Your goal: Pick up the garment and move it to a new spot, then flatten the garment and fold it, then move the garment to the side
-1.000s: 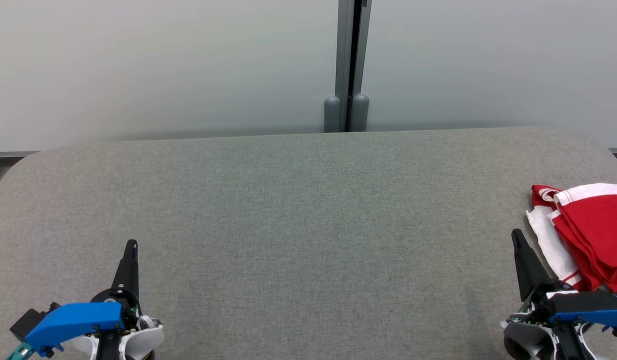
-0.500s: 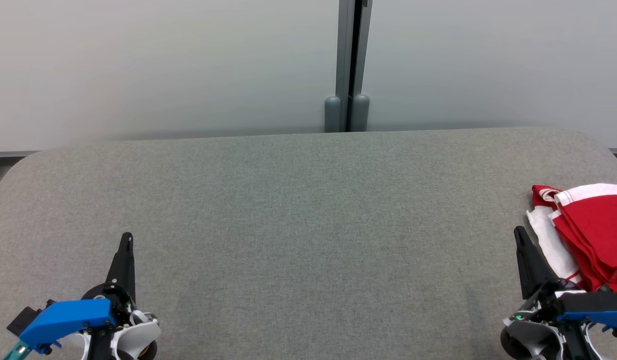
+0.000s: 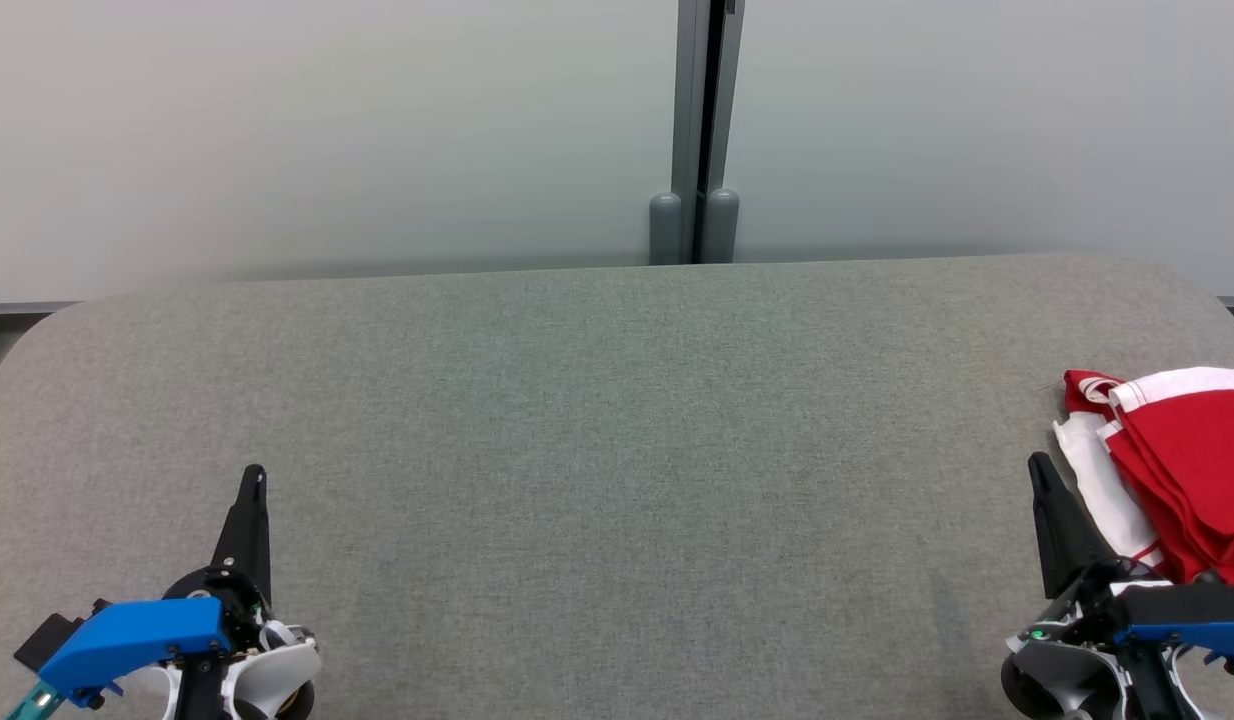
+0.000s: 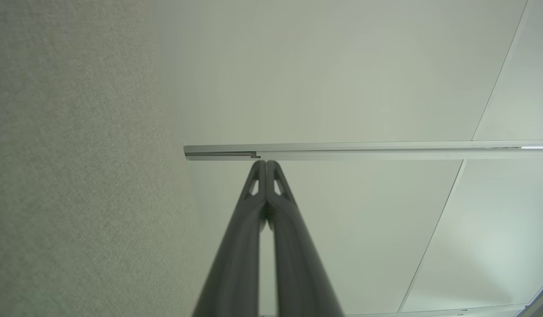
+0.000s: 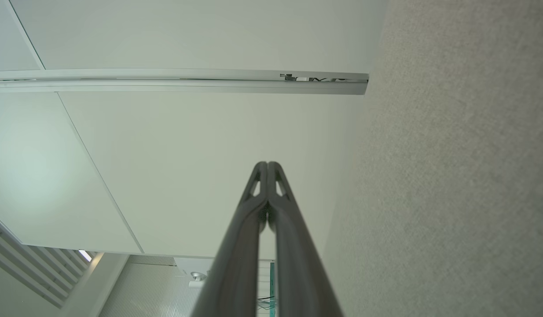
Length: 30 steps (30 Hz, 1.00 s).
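Note:
The garment (image 3: 1182, 460), red with white bands, lies folded at the far right edge of the grey padded table (image 3: 597, 420), cut off by the head view's border. My right gripper (image 3: 1037, 465) stands shut just left of it, fingers pointing away from me, holding nothing. At the lower left my left gripper (image 3: 253, 475) is shut and empty, far from the cloth. In the left wrist view the left gripper (image 4: 266, 164) has its fingers pressed together against a pale wall. In the right wrist view the right gripper (image 5: 267, 165) is likewise shut.
A pale partition wall (image 3: 327, 130) with a grey vertical post (image 3: 699, 130) rises behind the table's far edge. The table's corners are rounded. A metal rail (image 4: 364, 150) crosses the wall in the left wrist view.
My left gripper moved slightly up, then stopped. The right gripper shifted a little upward. The garment has stayed put.

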Tool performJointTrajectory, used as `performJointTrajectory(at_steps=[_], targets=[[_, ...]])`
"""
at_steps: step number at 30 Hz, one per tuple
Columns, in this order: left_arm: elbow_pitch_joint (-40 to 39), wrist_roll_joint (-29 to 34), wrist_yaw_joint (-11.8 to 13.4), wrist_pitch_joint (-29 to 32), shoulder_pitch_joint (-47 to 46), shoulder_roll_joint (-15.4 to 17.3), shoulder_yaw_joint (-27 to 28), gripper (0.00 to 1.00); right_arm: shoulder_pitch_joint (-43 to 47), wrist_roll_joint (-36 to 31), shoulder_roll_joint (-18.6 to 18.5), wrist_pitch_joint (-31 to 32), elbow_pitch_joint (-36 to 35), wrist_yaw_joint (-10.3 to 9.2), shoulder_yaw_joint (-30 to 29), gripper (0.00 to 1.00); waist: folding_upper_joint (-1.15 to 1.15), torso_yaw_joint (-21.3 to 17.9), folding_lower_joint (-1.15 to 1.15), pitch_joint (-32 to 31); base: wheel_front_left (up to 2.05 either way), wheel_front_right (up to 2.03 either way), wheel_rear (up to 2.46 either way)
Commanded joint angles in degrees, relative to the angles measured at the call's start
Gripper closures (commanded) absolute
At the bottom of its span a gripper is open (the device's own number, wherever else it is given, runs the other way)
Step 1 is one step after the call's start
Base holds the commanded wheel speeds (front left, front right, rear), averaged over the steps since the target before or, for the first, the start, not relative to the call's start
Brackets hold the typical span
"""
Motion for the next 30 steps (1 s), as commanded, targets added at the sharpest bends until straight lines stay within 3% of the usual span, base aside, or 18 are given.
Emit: performJointTrajectory(at_steps=[1, 30], targets=[[-0.3, -0.2, -0.3, 0.2, -0.5, 0.0, 0.1, 1.00, 0.8, 0.2, -0.4, 0.3, -0.2, 0.02, -0.2, 1.00, 0.00, 0.0, 0.00, 0.0, 0.00, 0.00, 0.00], [-0.3, -0.2, -0.3, 0.2, -0.5, 0.0, 0.1, 1.00, 0.8, 0.2, -0.4, 0.3, -0.2, 0.02, -0.1, 1.00, 0.00, 0.0, 0.00, 0.0, 0.00, 0.00, 0.00]])
